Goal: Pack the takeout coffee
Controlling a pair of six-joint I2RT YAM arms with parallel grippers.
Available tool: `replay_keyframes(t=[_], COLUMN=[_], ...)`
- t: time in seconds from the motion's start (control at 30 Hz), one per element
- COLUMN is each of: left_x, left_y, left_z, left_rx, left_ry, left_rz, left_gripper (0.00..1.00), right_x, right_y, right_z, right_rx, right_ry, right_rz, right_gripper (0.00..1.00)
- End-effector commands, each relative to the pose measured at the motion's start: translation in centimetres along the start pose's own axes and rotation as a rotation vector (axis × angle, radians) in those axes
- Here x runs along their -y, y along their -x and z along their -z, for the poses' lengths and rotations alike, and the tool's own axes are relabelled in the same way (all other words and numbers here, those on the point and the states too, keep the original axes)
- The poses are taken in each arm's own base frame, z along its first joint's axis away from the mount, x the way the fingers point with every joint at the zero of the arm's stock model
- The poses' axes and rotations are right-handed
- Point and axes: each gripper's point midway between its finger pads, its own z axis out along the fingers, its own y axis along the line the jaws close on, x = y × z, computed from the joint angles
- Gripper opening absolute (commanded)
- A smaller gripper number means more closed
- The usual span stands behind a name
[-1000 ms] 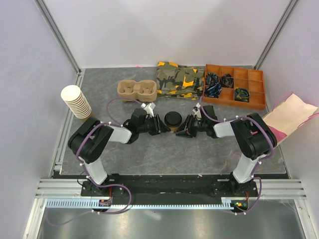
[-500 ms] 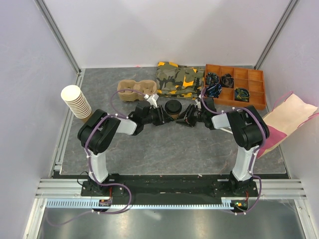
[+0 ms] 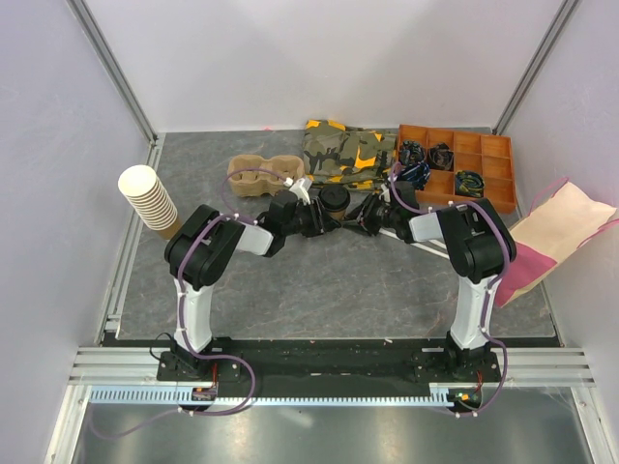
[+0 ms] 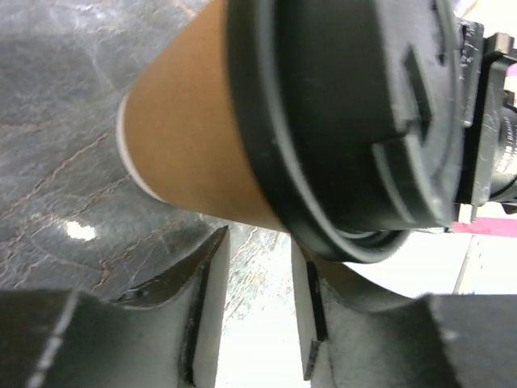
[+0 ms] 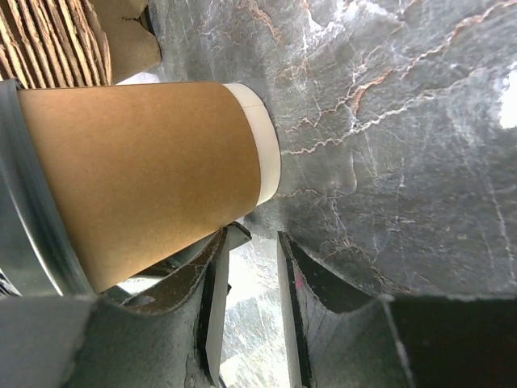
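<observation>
Top view: the takeout coffee stands at the back-centre of the counter. It is just beside the right end of the cup carrier and near the camouflage cloth. The left end effector and the right end effector flank it. Risk as judged here: the cup is bracketed from two sides rather than clasped by either, so uneven pressure could tip it. It could also slide into the carrier and shove that away. Left wrist view: the black lid sits right at one fingertip, and a push there could pop the lid or roll the cup. The jaws stand at a narrow gap with nothing between them, and the cup lies beyond the tips. Right wrist view: the kraft wall lies just past the fingertips, contact unconfirmed. A slip off that smooth wall would lose the support on this side. These jaws also show a narrow gap, empty. The base rests on the counter.
</observation>
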Motion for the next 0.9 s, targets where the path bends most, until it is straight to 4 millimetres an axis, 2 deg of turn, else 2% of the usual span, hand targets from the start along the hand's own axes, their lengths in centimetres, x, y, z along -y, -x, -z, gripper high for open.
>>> replay_keyframes(t=[0.0,0.03,0.07,0.1,0.13,0.17,0.2,0.27,0.3,0.4,0.57,0.7,0.8,0.83,0.87], left_x=[2.3,1.7,1.7,3.4,3.7,3.7,5.3,6.0,7.5,8.5,10.5,10.2,9.4,8.4,8.2], left_y=[2.2,1.3,0.6,1.6,1.2,0.9,1.9,1.9,2.9,3.4,5.7,6.7,7.2,7.3,7.7], left_z=[1.0,1.7,2.6,3.9,4.9,5.9,7.3,8.8,9.9,11.4,14.4,15.8,16.4,16.4,16.6], left_rx=[0.056,0.013,-0.016,0.001,-0.018,-0.024,0.003,0.002,0.036,0.063,0.161,0.23,0.261,0.28,0.3], left_ry=[-0.069,-0.033,-0.035,-0.071,-0.064,-0.055,-0.08,-0.109,-0.137,-0.162,-0.178,-0.149,-0.108,-0.062,-0.047], left_rz=[-0.076,-0.043,-0.012,-0.026,-0.025,-0.035,-0.052,-0.048,-0.066,-0.062,-0.087,-0.106,-0.09,-0.069,-0.053], left_gripper=[0.49,0.51,0.53,0.54,0.56,0.58,0.59,0.61,0.63,0.65,0.72,0.78,0.82,0.83,0.89], right_x=[-1.6,-1.6,-2.8,-2.3,-2.6,-3.7,-3.3,-4.1,-4.5,-4.7,-5.7,-6.5,-6.6,-6.5,-6.0], right_y=[1.5,1.5,1.8,1.8,1.8,2.0,1.5,1.3,0.9,-0.4,-1.6,-2.2,-2.4,-2.4,-2.5], right_z=[0.5,1.0,2.1,3.0,3.7,4.7,5.0,5.5,5.5,4.2,2.4,1.6,0.7,0.4,-0.1], right_rx=[0.041,0.041,0.058,0.054,0.055,0.07,0.063,0.084,0.102,0.091,0.069,0.087,0.1,0.099,0.096], right_ry=[0.048,0.041,0.058,0.037,0.031,0.043,0.031,0.066,0.106,0.133,0.184,0.216,0.226,0.227,0.22], right_rz=[0.048,0.046,0.067,0.088,0.11,0.142,0.136,0.095,0.057,0.023,-0.038,-0.09,-0.115,-0.121,-0.134], right_gripper=[0.38,0.38,0.38,0.38,0.38,0.38,0.38,0.39,0.39,0.36,0.31,0.31,0.3,0.3,0.3])
